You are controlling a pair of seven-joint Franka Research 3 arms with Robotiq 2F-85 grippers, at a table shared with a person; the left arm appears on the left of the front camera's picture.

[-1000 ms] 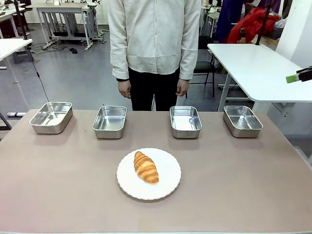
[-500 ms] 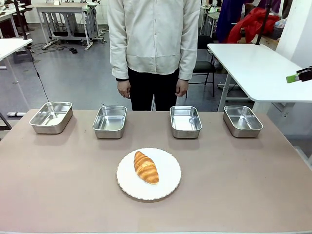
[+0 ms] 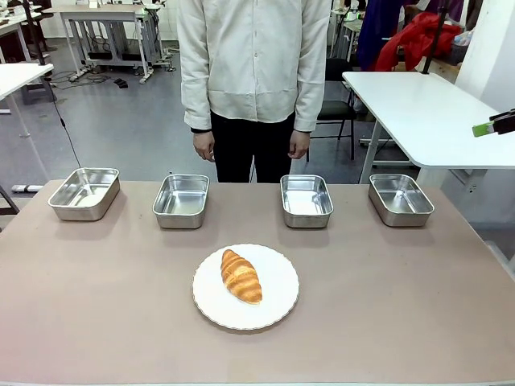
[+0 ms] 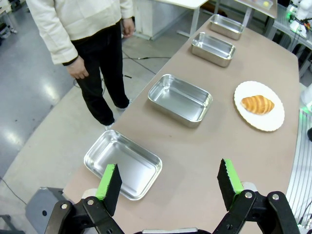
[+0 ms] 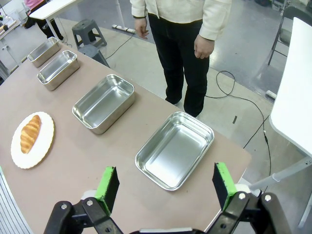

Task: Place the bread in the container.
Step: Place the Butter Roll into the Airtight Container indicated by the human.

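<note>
I'm seeing the croissant (image 3: 241,276) lying on the plate (image 3: 279,310) by the middle of the table's (image 3: 402,305) near edge. Four pans (image 3: 181,201) are sitting along its far edge. My left gripper (image 4: 168,171) and right gripper (image 5: 165,174) are hovering spread wide, holding nothing.

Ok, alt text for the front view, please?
A croissant lies on a white plate at the near middle of a table; four empty steel pans line its far edge, and a person stands behind them, arms down.
</note>
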